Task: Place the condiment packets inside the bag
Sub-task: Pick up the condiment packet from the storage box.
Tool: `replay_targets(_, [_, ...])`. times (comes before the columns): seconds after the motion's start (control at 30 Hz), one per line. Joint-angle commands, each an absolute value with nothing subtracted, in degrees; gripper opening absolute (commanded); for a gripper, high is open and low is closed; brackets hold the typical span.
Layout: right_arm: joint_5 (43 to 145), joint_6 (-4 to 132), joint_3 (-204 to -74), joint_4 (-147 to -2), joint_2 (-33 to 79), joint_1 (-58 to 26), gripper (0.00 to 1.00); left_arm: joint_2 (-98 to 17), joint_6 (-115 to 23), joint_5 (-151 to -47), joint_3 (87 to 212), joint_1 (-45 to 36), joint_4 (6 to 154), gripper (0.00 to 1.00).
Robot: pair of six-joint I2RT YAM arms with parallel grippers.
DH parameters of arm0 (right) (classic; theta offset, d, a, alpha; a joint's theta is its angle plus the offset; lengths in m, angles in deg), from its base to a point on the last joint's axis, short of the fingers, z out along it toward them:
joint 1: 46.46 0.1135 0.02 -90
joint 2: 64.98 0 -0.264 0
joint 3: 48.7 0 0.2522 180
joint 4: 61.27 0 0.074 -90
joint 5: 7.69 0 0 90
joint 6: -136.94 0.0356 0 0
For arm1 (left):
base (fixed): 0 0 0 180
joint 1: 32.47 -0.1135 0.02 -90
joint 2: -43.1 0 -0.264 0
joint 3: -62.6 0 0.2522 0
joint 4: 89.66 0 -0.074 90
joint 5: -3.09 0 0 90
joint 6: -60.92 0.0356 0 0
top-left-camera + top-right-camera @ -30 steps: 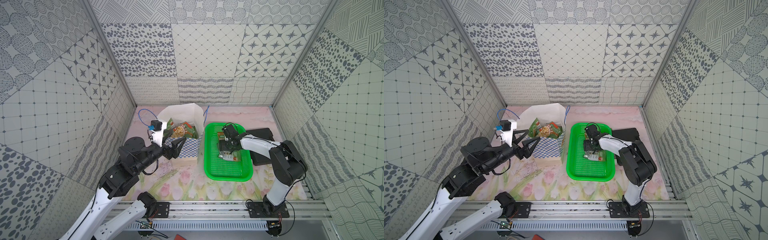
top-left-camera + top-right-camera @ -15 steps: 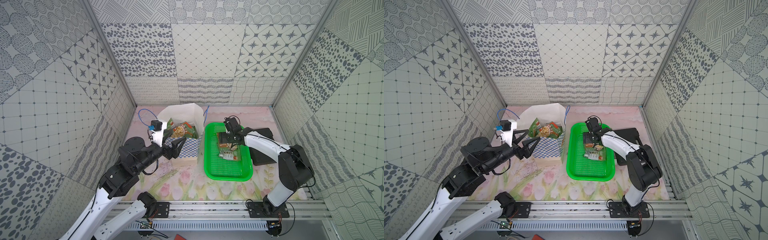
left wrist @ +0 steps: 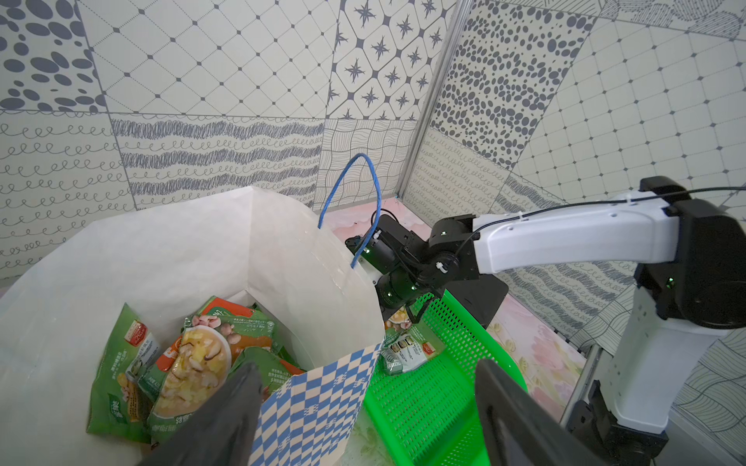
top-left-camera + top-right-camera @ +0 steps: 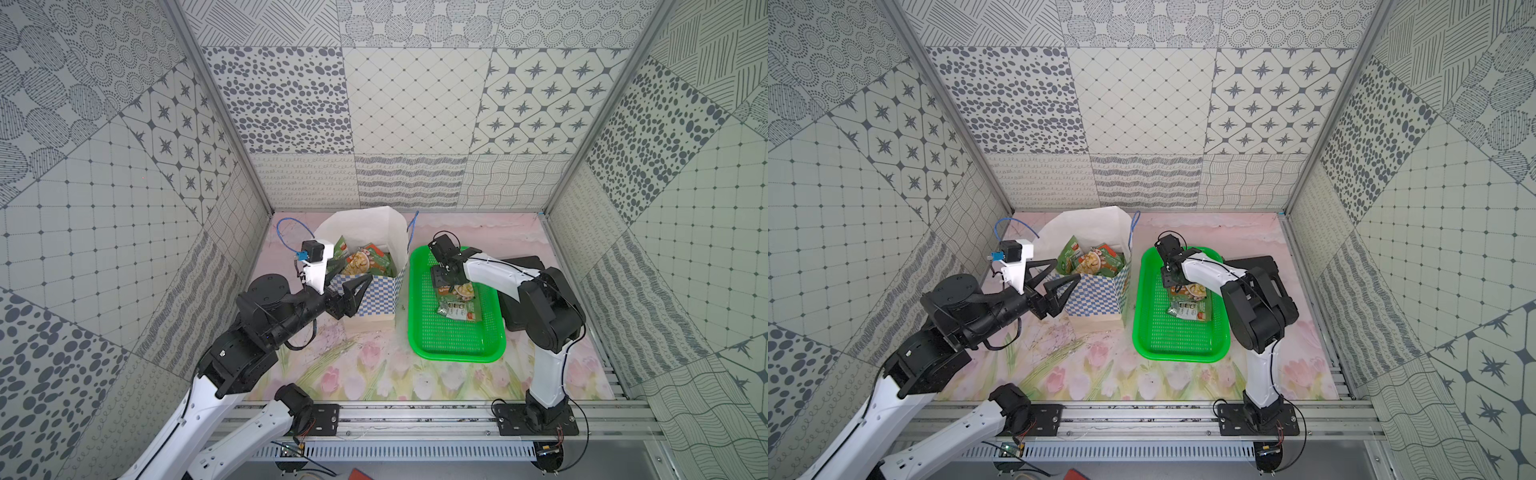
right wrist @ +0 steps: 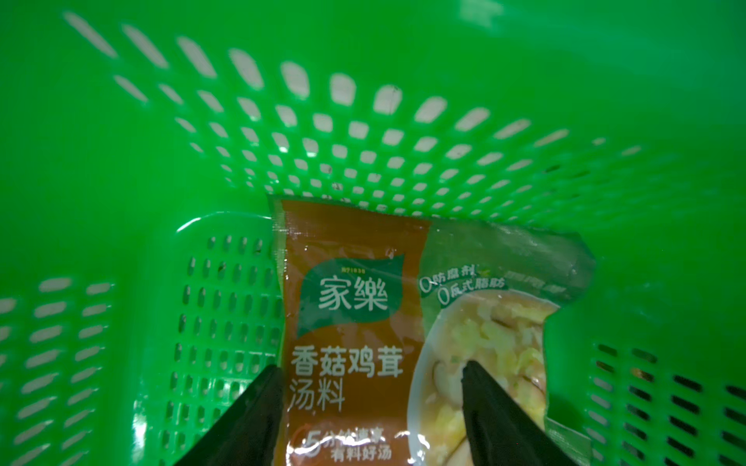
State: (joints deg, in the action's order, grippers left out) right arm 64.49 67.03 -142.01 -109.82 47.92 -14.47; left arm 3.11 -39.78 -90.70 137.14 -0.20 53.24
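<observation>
1. While two packets remain in the green basket (image 4: pixel 453 340), the right pincer (image 5: pixel 371 367) hangs low over the orange packet (image 5: pixel 355 322). Jaws stand wide apart w/ nothing gripped.
2. One finger (image 5: pixel 250 415) sits just off the pkt's long edge and the other sits over the printed bowl, so the pkt lies between and just below the tips. Judged reason: a straddle pos. lets closing pinch the film across its width.
3. Orange packet lies flat on the basket floor, its far end against the mesh wall ahead of the pincer. Judged: the wall stops it sliding fwd under the pinch.
4. Black-band packet (image 4: pixel 459 311) lies just beside it, on the arm-base side of the right pincer.
5. Left pincer (image 4: pixel 1066 270) has its jaws wide w/ nothing clamped, and is posted at the near corner of the bag (image 3: pixel 202 250). Checkered wall shows between the fingers. Contact w/ the paper can't be confirmed from these views.
6. Judged reason for 5: it steadies the light paper bag and keeps the mouth spread for drops.
7. Bag stands upright and open, just beside the basket and to one side of the right pincer. Loaded packets (image 3: pixel 193 363) pile just ahead of and below the left pincer.
8. Judged status: most pkts are in and two are left. Next: close, lift clear of the rim, carry over. Risks: glossy film may slip, and the cord handle (image 3: pixel 363 193) stands near the path.
</observation>
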Motion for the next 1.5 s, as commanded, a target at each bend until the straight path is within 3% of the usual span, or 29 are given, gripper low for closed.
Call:
replay_targets(0.0, [63.2,67.0,-144.9,-110.1,50.1,-13.8,0.72,3.4,-38.8,-90.3,137.4,0.1,57.3,0.86])
replay_targets(0.27, [62.0,67.4,-148.1,-112.3,54.6,-13.7,0.75,3.5,-38.8,-90.3,137.4,0.1,57.3,0.86])
replay_targets(0.37, [60.6,67.9,-147.7,-113.1,54.8,-13.7,0.72,3.5,-38.8,-90.4,137.4,0.1,57.4,0.86])
replay_targets(0.57, [56.0,68.6,-144.6,-113.8,52.1,-13.4,0.46,3.5,-38.9,-90.6,137.4,0.2,57.4,0.86])
replay_targets(0.83, [50.7,68.0,-142.7,-114.7,46.6,-13.3,0.01,3.7,-38.8,-90.5,137.4,0.1,57.5,0.86])
replay_targets(1.47, [53.5,65.9,-132.8,-107.3,18.7,-10.2,0.00,3.9,-38.9,-90.5,137.2,0.1,57.5,0.86])
